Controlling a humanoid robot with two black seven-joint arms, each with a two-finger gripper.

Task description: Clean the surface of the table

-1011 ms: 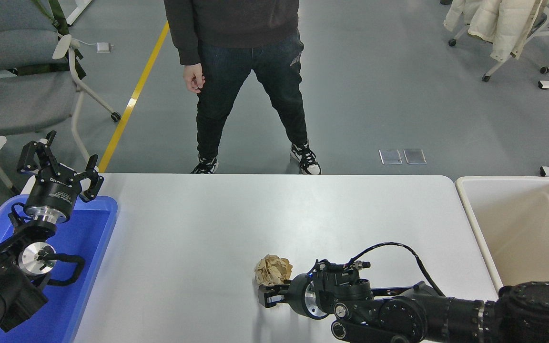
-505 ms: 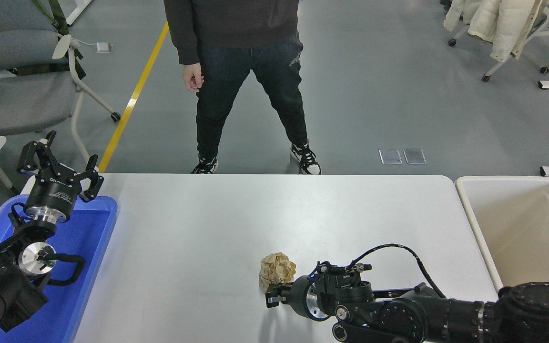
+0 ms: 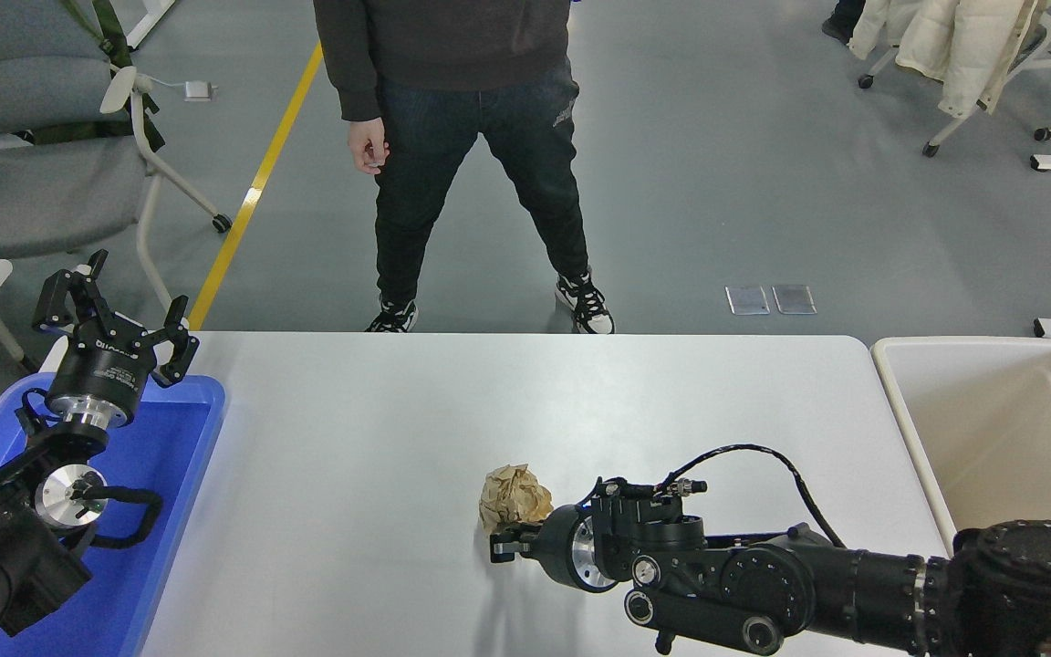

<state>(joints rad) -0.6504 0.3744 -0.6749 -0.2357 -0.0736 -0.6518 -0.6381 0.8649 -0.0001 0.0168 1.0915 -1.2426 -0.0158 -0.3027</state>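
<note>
The table surface (image 3: 379,429), a wide white top with rounded corners, fills the lower middle of the head view and serves here as the reference for everything else. On it, toward its near edge and about midway between its ends, sits a crumpled ball of brown paper (image 3: 513,497). The right gripper (image 3: 509,546) lies low over the table surface just on the near side of that ball, its black fingers (image 3: 500,550) touching the paper's lower edge; whether they are closed around the paper or merely pressed against it cannot be told from this angle. The right arm (image 3: 808,584) stretches in from the table's near right corner, lying almost level above the top, with a black cable (image 3: 754,452) arching over its wrist. Against the table's left end stands a blue plastic tray (image 3: 165,474), and above that tray the left gripper (image 3: 115,319) is held upright with its fingers spread wide and nothing between them. Just off the table's right end is a beige plastic bin (image 3: 909,415). Beyond the far edge a person (image 3: 452,137) in dark clothes stands on the grey floor, one hand (image 3: 369,148) hanging loose. Farther from the table's far left corner is a grey office chair (image 3: 42,173).
</note>
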